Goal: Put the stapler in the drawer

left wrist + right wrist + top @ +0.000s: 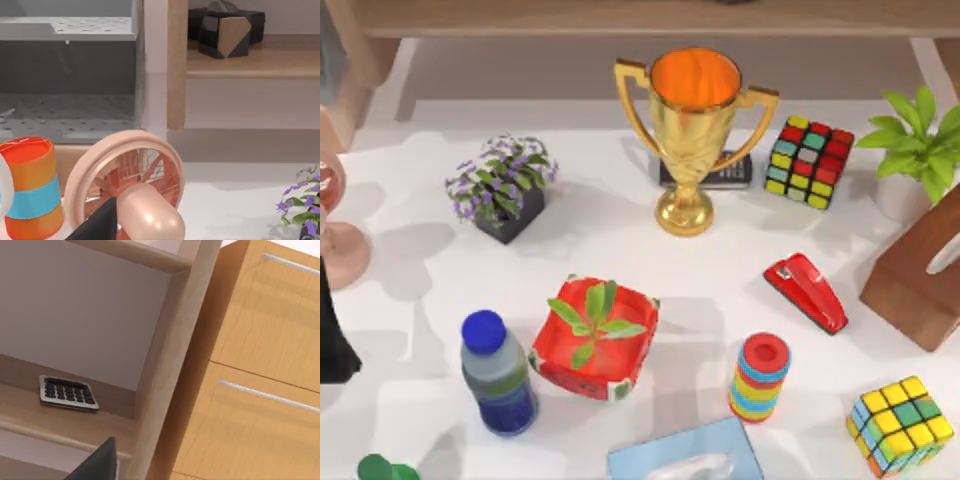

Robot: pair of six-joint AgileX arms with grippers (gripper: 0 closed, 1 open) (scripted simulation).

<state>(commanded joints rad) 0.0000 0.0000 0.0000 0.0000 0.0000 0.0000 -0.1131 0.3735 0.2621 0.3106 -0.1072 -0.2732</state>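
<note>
Top view first, and the count: one stapler [806, 291], red and glossy, lying flat on the white surface [720, 300]. It is well apart from the left arm [332, 335], which sits at the surface's left edge, with nearly everything else lying between them. Two Rubik's cubes on show: the far cube [809, 161] beyond the stapler, the near cube [900, 424] on this side of it. One striped ring stack [760, 377] stands near the stapler, and one wooden tissue box [918, 282] is just beside it. One gold trophy [693, 135], with one calculator [715, 174] tucked behind its stem. One red planter [596, 340], one blue-capped bottle [497, 375], one purple flower pot [504, 187], one leafy plant [918, 135], one blue tissue box [685, 455].

Left wrist view: the left hand [97, 225] hangs close over a pink fan [125, 175], beside one orange-and-blue can [30, 192]. Released or clenched? Cannot tell.

Right wrist view: the right hand [97, 462] is raised and faces the cabinet, where two drawer fronts [260, 415] each carry a silver bar handle; a second calculator [67, 393] rests on the shelf [30, 415]. Its grip state, again, cannot tell.
</note>
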